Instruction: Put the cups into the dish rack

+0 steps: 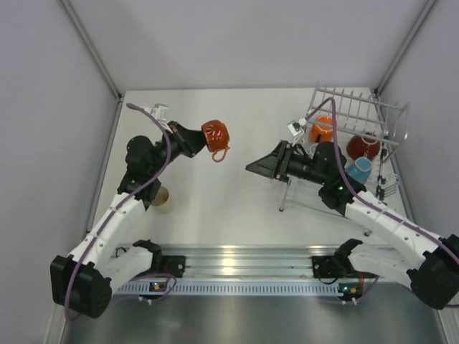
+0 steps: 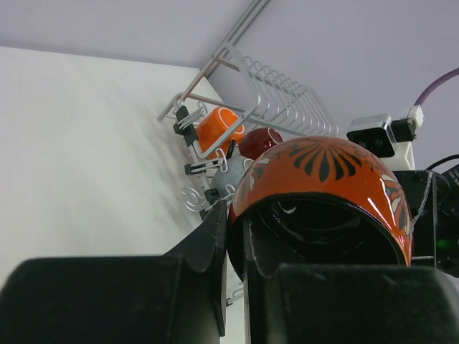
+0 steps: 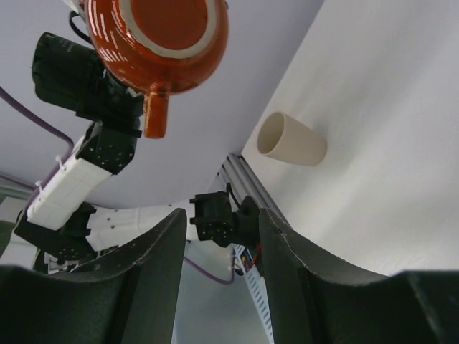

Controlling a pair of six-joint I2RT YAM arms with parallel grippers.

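1. Nearest, at the bottom of the left wrist view: the left fingers [image 2: 221, 247], black, closed narrow on the rim of the orange-red mug [image 2: 323, 179], one finger outside the wall and one inside the glossy black interior.
2. Held clear above the counter [image 1: 237, 215], with the mouth turned toward the left wrist camera and a dark leaf pattern on the outer wall.
3. In the right wrist view, seen from below beyond the right fingertips, up and to the left, base toward that camera and handle pointing down.
4. Right fingers [image 1: 259, 166]: spread moderately apart, nothing between them, facing the left fingers across a stretch of bare counter.
5. Dish rack [image 1: 358, 107]: behind the right fingers, beside and partly under the right forearm; far ahead of the left fingers in the left wrist view.
6. In the rack: bright orange mug [image 1: 320, 131] closest to the right fingers, then dark red mug [image 1: 362, 147], then light blue mug [image 1: 358, 170] close against the right arm.
7. Cream cup [image 3: 290, 140]: standing upright on the counter, well behind the left fingers, just beside the left forearm; handle not visible.
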